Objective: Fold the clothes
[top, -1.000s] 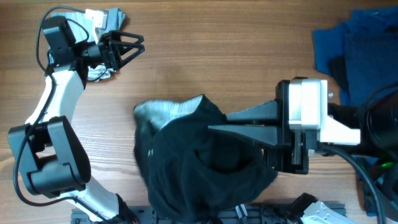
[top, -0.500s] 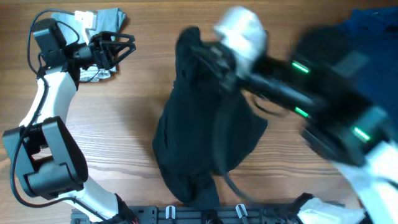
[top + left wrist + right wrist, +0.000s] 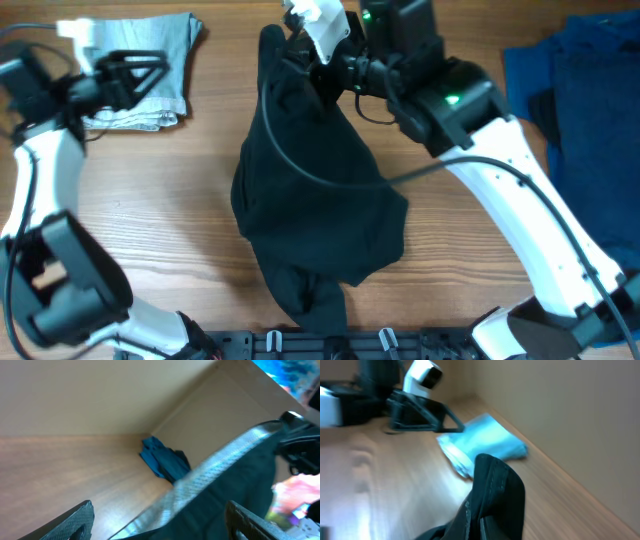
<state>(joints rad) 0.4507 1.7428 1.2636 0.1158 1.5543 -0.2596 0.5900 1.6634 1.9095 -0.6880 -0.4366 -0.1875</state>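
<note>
Shorts (image 3: 320, 200) stretch lengthwise from far to near edge of the table (image 3: 170, 225), wood showing either side; right gripper (image 3: 302, 45) clamps their far end, left gripper (image 3: 160, 78) gapes.

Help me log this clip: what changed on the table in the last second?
The right claw, shut on the black shorts, swung from the right side to the far side, dragging the shorts from a bunch into a long shape. The left claw, open, drew back leftward over the pale folded cloth. That cloth and the blue heap stayed put.
</note>
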